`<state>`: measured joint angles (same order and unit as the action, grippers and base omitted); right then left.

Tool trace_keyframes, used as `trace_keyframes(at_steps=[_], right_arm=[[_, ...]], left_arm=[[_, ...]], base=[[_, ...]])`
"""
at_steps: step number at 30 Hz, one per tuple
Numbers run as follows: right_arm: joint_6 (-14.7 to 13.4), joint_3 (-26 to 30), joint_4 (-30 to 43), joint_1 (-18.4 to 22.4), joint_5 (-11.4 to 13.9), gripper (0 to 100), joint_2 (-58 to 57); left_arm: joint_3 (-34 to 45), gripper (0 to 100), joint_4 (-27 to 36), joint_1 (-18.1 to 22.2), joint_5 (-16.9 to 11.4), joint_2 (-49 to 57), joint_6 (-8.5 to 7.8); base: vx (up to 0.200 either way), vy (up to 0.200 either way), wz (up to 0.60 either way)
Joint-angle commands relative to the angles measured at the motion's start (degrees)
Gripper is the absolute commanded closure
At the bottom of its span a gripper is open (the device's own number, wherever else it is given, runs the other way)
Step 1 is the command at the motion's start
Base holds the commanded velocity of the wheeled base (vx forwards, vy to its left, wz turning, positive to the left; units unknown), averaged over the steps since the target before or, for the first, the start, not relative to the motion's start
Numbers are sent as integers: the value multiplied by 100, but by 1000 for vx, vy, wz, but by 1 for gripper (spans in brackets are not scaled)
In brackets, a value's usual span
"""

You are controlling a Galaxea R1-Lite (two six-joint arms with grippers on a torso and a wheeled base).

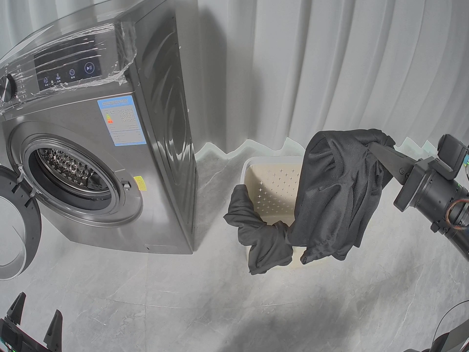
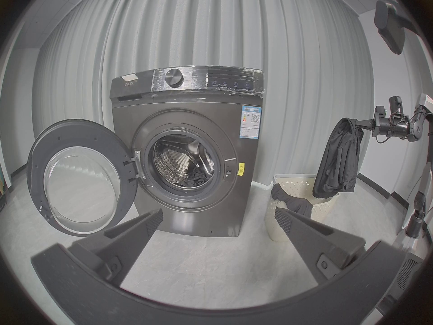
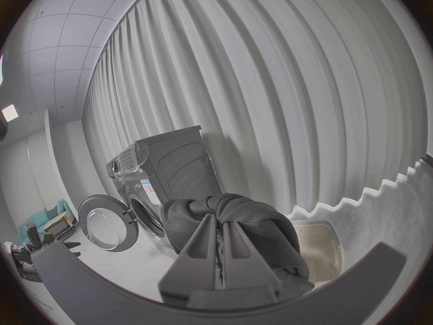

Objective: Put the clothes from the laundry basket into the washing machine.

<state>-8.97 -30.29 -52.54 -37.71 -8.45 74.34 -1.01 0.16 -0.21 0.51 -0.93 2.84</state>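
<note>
Transfer of a lifted piece toward the drum is judged to be the step in hand. At far left the left claw [image 1: 38, 314] is held low over the floor [image 1: 195, 299], fingers spread, with nothing between them. Beside it the round door [image 1: 14, 226] is swung wide, and the drum [image 1: 68, 169] of the washing machine [image 1: 97, 138] is exposed; a dark item [image 2: 194, 180] is seen lying inside. Right of the machine the laundry basket [image 1: 273, 182] stands on the floor, with a draped garment [image 1: 259, 235] slung over its near rim. Above it the held garment [image 1: 337, 196] hangs from the right claw [image 1: 386, 155], which is pinched on a bunched fold at the top. The hanging hem should be raised clear of the rim and the draped piece before being carried across, and the bundle should be pushed deep into the opening before release, so that no cloth is left trailing out.
</note>
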Motion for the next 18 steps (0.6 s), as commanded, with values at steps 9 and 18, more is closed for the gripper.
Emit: trace_keyframes(at_steps=[9,18], right_arm=[[-34,6,16,0,10,100,-77],[-61,173,-2,-158,194,100,-104]], left_arm=[[84,0,2,3,2,93,6],[84,0,2,3,2,93,6]], base=[[0,200,0],[0,200,0]])
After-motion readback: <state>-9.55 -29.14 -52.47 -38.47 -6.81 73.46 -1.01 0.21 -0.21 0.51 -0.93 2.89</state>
